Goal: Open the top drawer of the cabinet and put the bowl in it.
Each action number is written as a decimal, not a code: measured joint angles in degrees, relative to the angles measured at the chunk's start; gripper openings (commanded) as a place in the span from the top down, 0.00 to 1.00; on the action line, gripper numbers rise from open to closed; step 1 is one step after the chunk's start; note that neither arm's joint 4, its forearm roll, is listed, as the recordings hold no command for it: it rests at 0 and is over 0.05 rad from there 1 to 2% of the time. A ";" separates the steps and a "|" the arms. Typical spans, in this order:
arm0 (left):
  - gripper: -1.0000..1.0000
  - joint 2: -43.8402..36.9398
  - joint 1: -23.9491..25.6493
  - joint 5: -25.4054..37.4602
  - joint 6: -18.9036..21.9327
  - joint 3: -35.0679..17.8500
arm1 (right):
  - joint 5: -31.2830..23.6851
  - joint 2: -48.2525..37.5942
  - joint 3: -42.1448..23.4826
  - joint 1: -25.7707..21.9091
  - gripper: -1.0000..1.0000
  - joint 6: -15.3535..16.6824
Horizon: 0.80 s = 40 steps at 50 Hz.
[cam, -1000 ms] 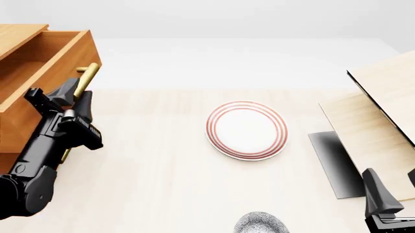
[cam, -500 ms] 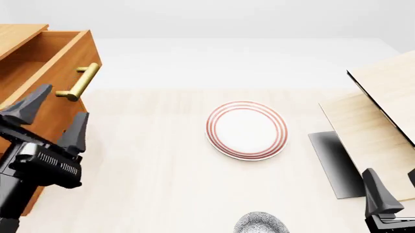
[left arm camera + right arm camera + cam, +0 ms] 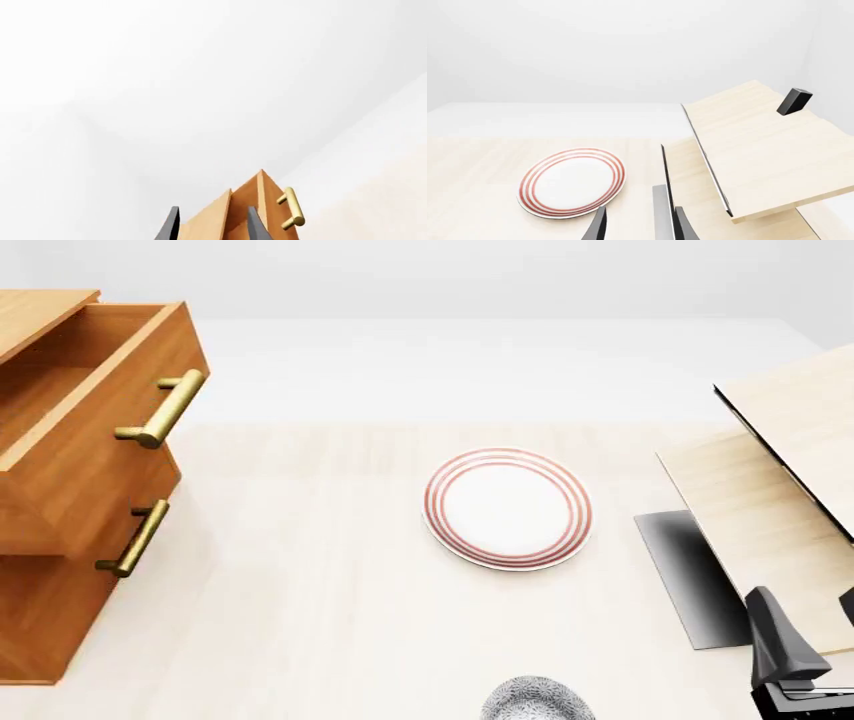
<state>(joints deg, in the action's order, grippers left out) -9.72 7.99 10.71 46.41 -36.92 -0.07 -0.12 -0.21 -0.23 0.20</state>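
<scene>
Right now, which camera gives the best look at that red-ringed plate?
The front view: the plate lies whole, seen almost from above. The right wrist view shows it slanted, its near edge close behind a fingertip. The left wrist view misses it.

Cabinet (image 3: 54,610) and top drawer (image 3: 94,455) are orange-brown matt wood with shiny brass handles (image 3: 163,408), table (image 3: 320,620) pale matt wood grain, plate (image 3: 509,508) smooth white with red rings, bowl (image 3: 537,703) grey-speckled, panel (image 3: 760,150) light wood, black-edged.
</scene>
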 measured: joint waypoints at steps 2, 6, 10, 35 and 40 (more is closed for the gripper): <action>0.00 -0.18 -0.81 3.43 -3.05 -3.11 | 0.00 0.00 0.00 0.00 0.00 0.00; 0.00 -1.33 -2.66 9.41 -8.87 -9.02 | 0.00 0.00 0.00 0.00 0.00 0.00; 0.00 -4.08 -4.34 14.73 -14.77 -14.95 | 0.00 0.00 0.00 0.00 0.00 0.00; 0.00 -31.33 -11.01 43.64 -37.76 -48.99 | 0.00 0.00 0.00 0.00 0.00 0.00; 0.00 -36.74 -11.36 47.89 -39.64 -52.50 | 0.00 0.00 0.00 0.00 0.00 0.00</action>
<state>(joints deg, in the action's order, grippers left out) -46.46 -3.37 58.60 6.77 -89.43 -0.07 -0.12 -0.21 -0.23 0.20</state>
